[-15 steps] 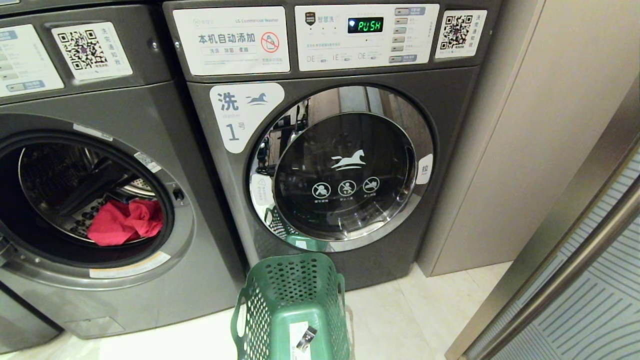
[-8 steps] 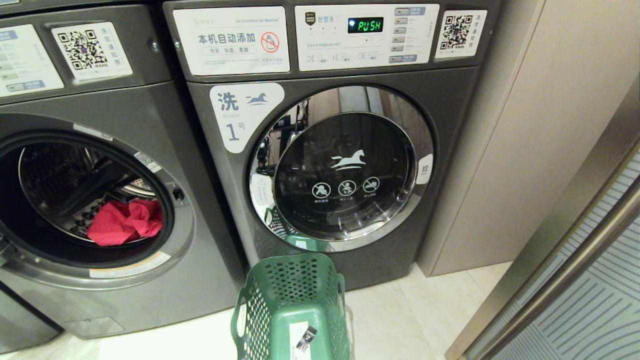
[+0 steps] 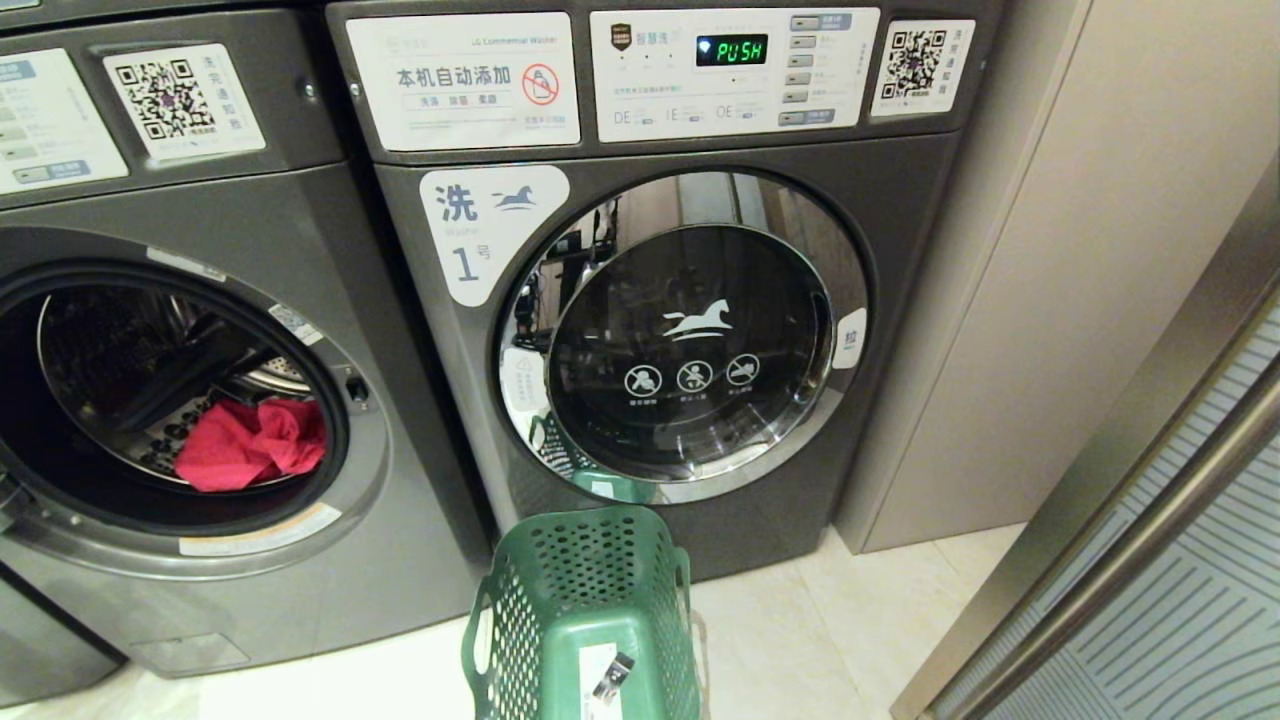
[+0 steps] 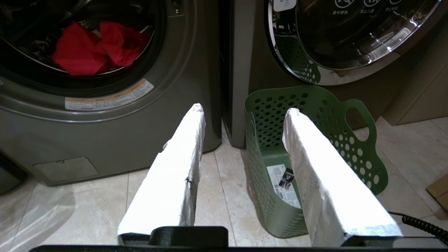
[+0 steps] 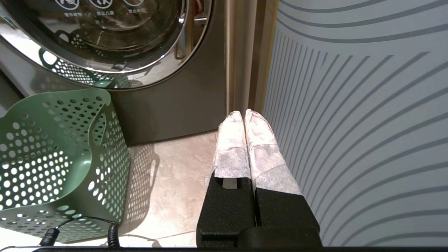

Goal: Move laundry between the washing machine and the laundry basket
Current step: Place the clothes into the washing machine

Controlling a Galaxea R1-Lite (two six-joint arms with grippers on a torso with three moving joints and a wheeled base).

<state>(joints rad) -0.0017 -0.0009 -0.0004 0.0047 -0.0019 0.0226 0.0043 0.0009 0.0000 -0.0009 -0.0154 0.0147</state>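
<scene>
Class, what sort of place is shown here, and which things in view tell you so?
Probably a shared or coin laundry: numbered commercial washing machines side by side, QR-code stickers on them, and a laundry basket on the tiled floor.

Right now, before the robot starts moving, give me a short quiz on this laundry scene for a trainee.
1. Fill in: the green basket stands on the floor before the shut machine, labelled number ___.
2. The red garment lies: A in the basket; B in the open machine; C on the floor.
3. True or false: the right gripper is shut and holds nothing.
Key: 1; B; true.
</scene>
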